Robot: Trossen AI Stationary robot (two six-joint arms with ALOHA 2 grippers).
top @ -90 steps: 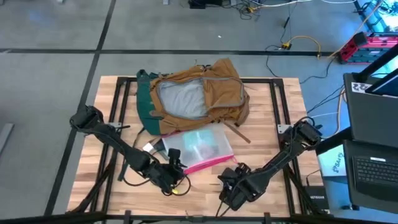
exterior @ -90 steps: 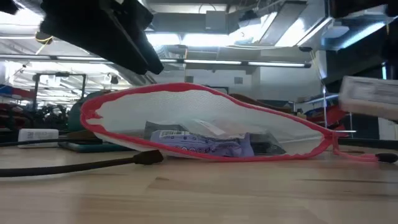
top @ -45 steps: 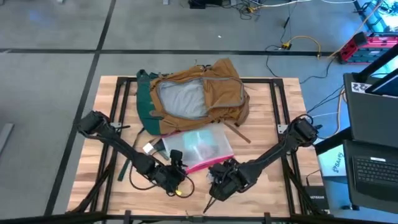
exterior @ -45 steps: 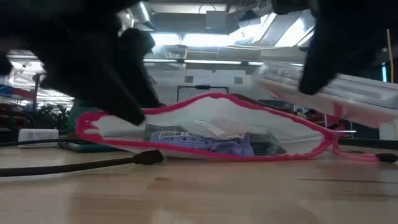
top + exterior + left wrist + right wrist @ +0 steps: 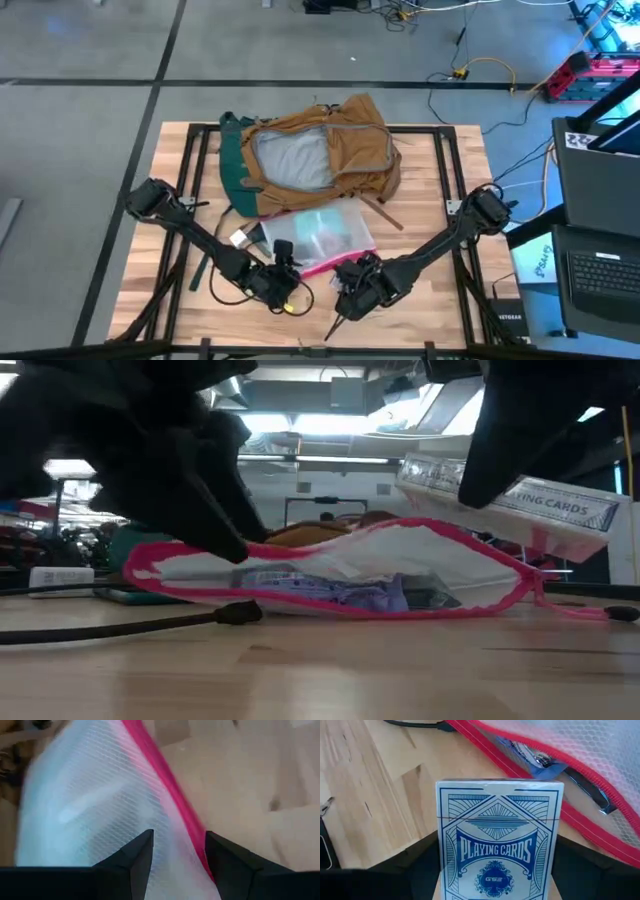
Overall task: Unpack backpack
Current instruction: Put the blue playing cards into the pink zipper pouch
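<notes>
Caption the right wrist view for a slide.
Right gripper holds a playing card box above the table, beside the pink-edged pouch.

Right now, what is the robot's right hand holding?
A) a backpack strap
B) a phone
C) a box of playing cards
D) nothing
C: the right wrist view shows a blue-and-white box of playing cards gripped in the right hand, held beside the pink-edged pouch; the low view shows the same box lifted off the table.

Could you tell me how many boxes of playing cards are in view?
1: the blue-and-white playing-card box is held in the right tool, just beside the clear pink-edged zip pouch. More may be hidden inside the pouch or the tan-brown fabric backpack.
</notes>
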